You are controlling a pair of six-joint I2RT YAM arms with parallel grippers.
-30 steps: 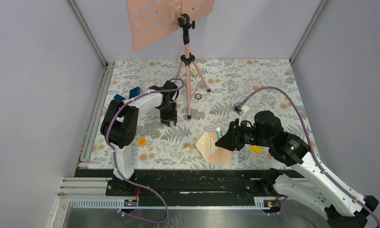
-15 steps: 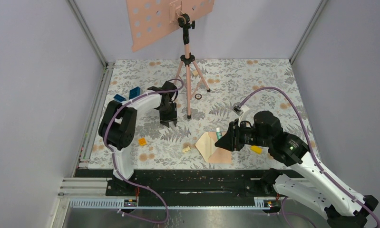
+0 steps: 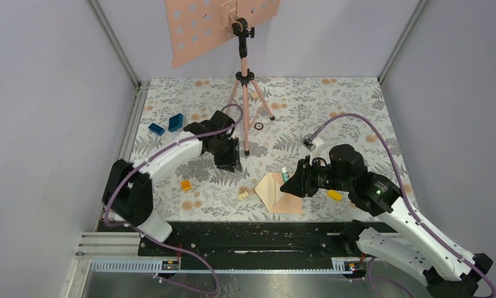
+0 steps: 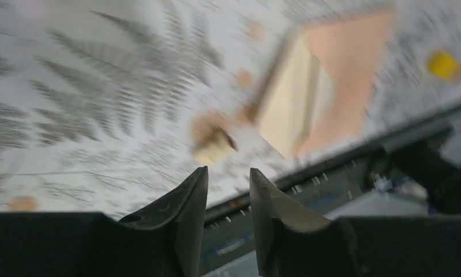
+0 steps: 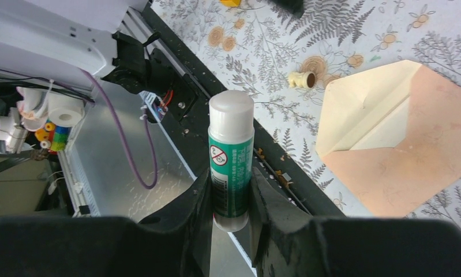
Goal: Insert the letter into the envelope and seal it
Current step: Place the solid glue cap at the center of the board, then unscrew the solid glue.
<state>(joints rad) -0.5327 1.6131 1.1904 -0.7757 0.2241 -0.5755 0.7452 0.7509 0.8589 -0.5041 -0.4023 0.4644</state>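
Left gripper (image 4: 228,173) swung toward envelope (image 5: 412,156), narrow gap, empty; right gripper (image 5: 229,184) clamps glue stick (image 5: 231,133); envelope open, sealing left.

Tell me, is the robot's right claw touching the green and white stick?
Touching. The right wrist view shows the glue stick pinched in the right gripper, both fingers pressed against its sides with no gap.

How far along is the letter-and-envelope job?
Partly done: the letter looks tucked inside the envelope. In hand: the right gripper grips a capped glue stick; the left gripper is empty. Left: glue and close the open flap.
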